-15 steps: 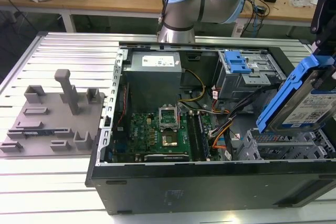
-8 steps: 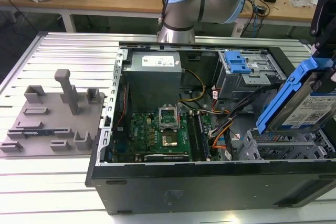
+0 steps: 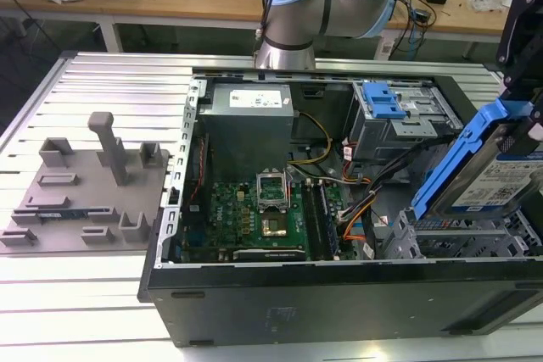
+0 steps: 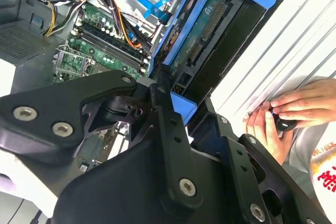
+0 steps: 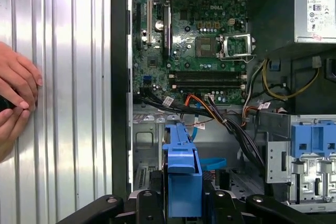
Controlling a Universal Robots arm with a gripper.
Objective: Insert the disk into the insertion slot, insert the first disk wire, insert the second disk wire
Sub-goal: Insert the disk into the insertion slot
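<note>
My gripper (image 3: 526, 112) is shut on the disk (image 3: 501, 180), a silver drive with a white label in a blue carrier (image 3: 450, 167). The disk hangs tilted, its lower end just above the insertion slot (image 3: 450, 242), a low grey metal cage at the case's corner on the exterior view's right. In the second wrist view the black fingers (image 4: 161, 109) clamp the blue carrier (image 4: 185, 106) and the disk's circuit-board side (image 4: 202, 30) faces the camera. In the first wrist view the gripper (image 5: 182, 199) holds the carrier (image 5: 184, 174) edge-on over the cage floor.
A taller cage with a blue latch (image 3: 386, 103) stands behind the slot. Black, orange and blue cables (image 5: 210, 114) run between the motherboard (image 3: 254, 214) and the cages. A person's hands (image 4: 291, 109) rest on the slatted table (image 5: 63, 77) beside the case. A grey fixture (image 3: 85, 188) lies on the exterior view's left.
</note>
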